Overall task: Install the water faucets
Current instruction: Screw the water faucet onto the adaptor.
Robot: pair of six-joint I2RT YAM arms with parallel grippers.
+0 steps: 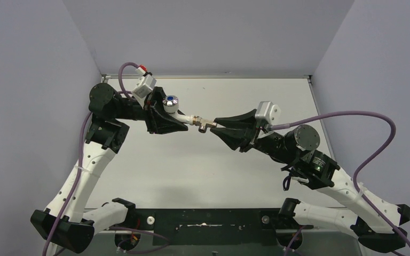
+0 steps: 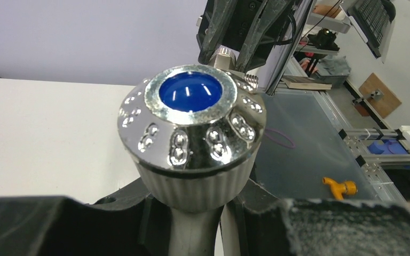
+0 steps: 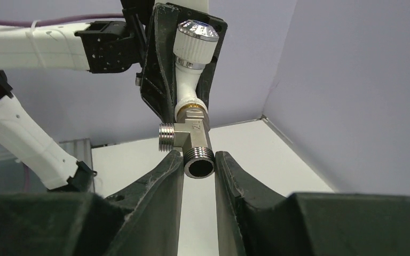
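The white tap body with its chrome knob and blue dot (image 1: 171, 101) is held above the table at mid-back. My left gripper (image 1: 177, 119) is shut on the tap's white stem, and the knob fills the left wrist view (image 2: 190, 120). The tap's brass end meets the grey metal threaded tee fitting (image 1: 207, 125). My right gripper (image 1: 217, 126) is shut on that fitting's open threaded end (image 3: 198, 161), one finger on each side. In the right wrist view the tap (image 3: 195, 48) stands straight beyond the fitting, between the left gripper's black fingers (image 3: 157, 74).
The white table (image 1: 192, 170) has grey walls at the left, back and right. Both grippers meet in mid-air above its back half. A small yellow tap-shaped part (image 2: 340, 186) lies beyond the table's edge in the left wrist view.
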